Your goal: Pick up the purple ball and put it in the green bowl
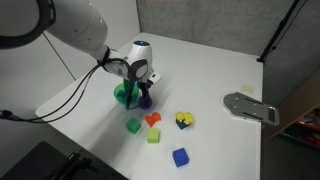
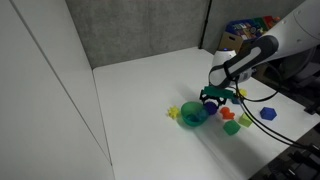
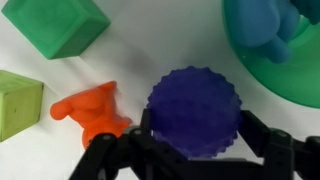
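Observation:
The purple ball [image 3: 195, 110], a bumpy dark purple-blue sphere, sits between my gripper's [image 3: 195, 122] two black fingers in the wrist view. The fingers are closing on both of its sides. It is on the white table. The green bowl [image 3: 292, 82], with a teal shape inside, lies just beyond the ball at the upper right. In both exterior views my gripper [image 1: 142, 88] [image 2: 212, 100] is down beside the green bowl [image 1: 124, 96] [image 2: 193, 115], with the ball [image 1: 146, 100] dark under it.
Toy blocks lie close by: a green block [image 3: 55, 25], a lime block [image 3: 15, 100] and an orange figure [image 3: 90, 108] near the left finger. Farther off are a blue cube [image 1: 180, 156], a yellow-blue piece [image 1: 184, 120] and a grey flat object [image 1: 250, 105].

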Robot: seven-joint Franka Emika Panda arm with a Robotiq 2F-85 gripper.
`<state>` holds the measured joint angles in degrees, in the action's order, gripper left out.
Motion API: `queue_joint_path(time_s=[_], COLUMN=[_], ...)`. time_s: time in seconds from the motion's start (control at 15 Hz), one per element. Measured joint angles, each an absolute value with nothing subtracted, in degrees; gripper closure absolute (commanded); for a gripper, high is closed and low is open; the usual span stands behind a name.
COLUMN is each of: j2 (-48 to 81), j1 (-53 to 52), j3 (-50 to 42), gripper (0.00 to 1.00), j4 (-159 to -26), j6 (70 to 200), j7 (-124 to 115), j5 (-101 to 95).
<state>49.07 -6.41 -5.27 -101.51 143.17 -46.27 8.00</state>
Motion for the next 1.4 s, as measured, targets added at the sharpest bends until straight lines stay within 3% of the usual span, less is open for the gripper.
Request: queue_joint_path(time_s=[0.53,1.4], j2=[44.9,32.2], j1=[-7.1,-13.0], j3=[-5.3,-2.2], gripper=[0.60,0.65], j4=[-101.5,-109.8], j6=[144.7,144.8], j7=[-46.3,-46.0], j5=[8.0,7.9])
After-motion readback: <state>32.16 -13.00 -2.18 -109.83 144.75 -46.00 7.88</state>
